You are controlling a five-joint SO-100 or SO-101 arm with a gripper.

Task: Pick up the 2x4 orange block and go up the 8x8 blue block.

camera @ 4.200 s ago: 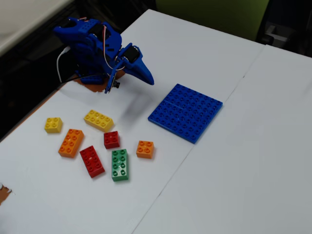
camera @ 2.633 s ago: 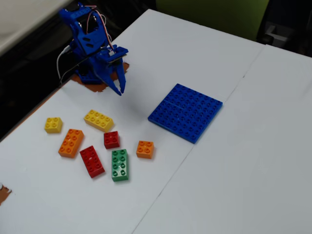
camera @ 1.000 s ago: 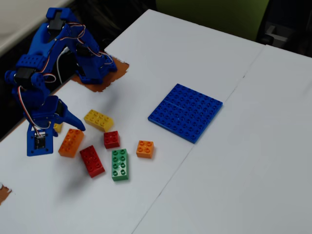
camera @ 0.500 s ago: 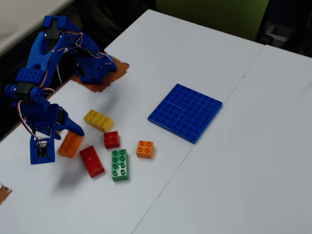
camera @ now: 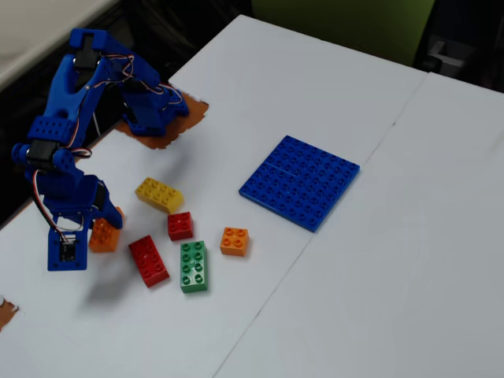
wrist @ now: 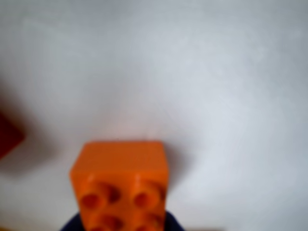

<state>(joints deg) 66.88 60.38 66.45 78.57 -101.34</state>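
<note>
In the fixed view the gripper sits at the left of the table, closed on the 2x4 orange block, which shows as an orange patch between the blue fingers and still sits on the table. The wrist view shows the same block filling the bottom centre, its studded face turned toward the camera and its long axis running away from the lens, up the picture; the far end face is plain and blurred. Dark blue finger parts flank it at the bottom edge.

Just right of the gripper in the fixed view lies a red 2x4 brick, then a green 2x4 brick, both with long axes roughly toward the camera. Above them are a yellow 2x4 brick and a small red brick; a small orange 2x2 brick lies farther right. Well apart, beyond all of these to the right, the 8x8 blue block lies flat on the white table, one corner pointing toward the gripper.
</note>
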